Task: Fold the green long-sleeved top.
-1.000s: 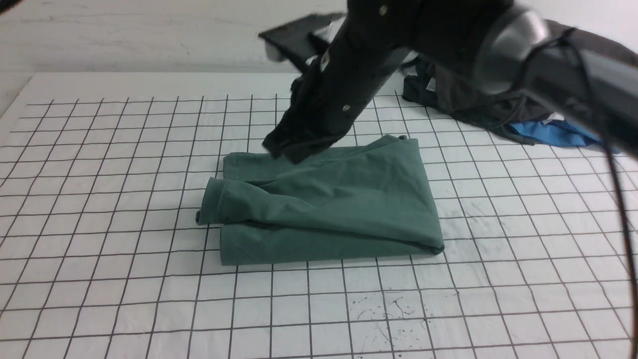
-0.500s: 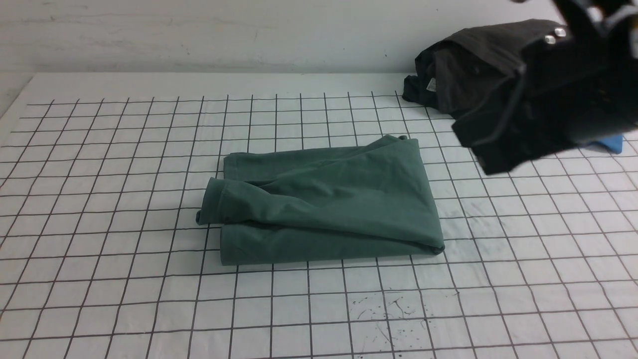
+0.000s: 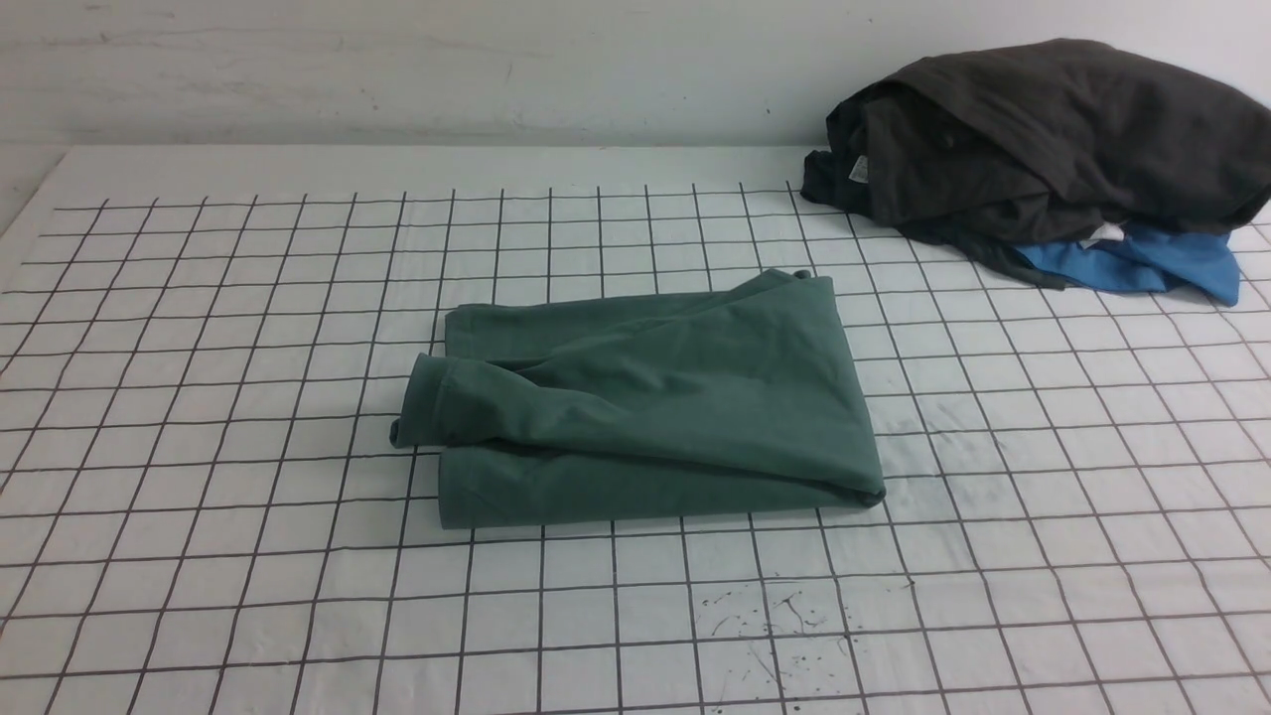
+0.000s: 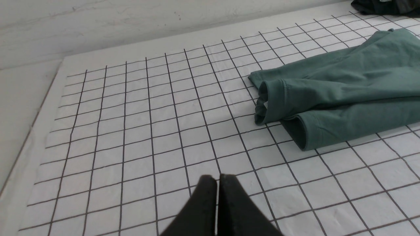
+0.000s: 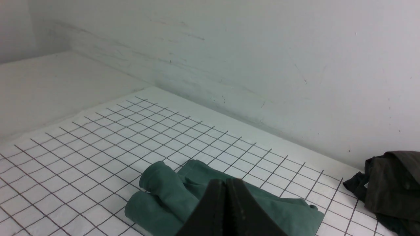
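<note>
1. The green long-sleeved top point(image 3: 645, 407) lies as a compact, roughly rectangular bundle near the middle of the gridded desk point(image 3: 199, 417), touching nothing else. The folding looks essentially done.

2. Left gripper point(image 4: 217, 183): jaws pressed together with nothing between them, hanging above bare grid well to the side of the top. Right gripper point(image 5: 226, 190): likewise pressed together and empty, raised above the desk with the top below and beyond it. Neither arm shows in the front view.

3. Risk, as a judgement: the sleeve cuff point(image 3: 422, 402) pokes out past the bundle's left edge as a loose roll. If a gripper goes back in to tidy it, the jersey could drag and the upper layers slide off the lower ones, undoing the fold.

4. The right-hand edge sits as a rounded, springy fold point(image 3: 859, 477); soft cotton there may relax and creep open on its own.

5. A low sweep by the right arm toward the far corner could snag the dark grey-black heap of clothes point(image 3: 1043, 149) or the bright blue garment point(image 3: 1142, 263) under it, pulling them toward the top; they now lie well apart from it.

6. Containers: none are visible; no bin, basket or tray, so everything rests directly on the desk.
</note>
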{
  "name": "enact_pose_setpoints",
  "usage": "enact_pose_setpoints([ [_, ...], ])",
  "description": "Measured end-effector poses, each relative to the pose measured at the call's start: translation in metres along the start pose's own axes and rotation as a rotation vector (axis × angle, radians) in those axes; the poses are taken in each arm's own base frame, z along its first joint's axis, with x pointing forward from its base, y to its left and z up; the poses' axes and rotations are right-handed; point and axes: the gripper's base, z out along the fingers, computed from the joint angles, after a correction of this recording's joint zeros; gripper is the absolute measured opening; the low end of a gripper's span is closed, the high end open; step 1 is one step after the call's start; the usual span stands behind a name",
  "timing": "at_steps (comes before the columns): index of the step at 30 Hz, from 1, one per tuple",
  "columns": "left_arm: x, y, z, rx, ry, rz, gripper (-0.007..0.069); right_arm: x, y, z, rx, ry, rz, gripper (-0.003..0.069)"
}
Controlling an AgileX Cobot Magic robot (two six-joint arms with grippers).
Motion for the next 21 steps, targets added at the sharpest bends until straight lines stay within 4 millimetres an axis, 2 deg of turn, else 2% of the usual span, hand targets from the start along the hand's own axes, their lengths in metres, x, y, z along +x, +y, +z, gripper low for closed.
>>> enact_pose_setpoints([
  [3,-0.0001,-0.0002,0.0000,0.002,-0.001,-0.002,-0.0007,0.0020,0.0004,-0.0056,0.002,-0.016,-0.001,-0.0014],
  [21,-0.0002,-0.0002,0.0000,0.002,-0.002,-0.002,-0.0007,0.0031,0.0007,-0.0059,0.000,-0.013,0.002,-0.0014],
])
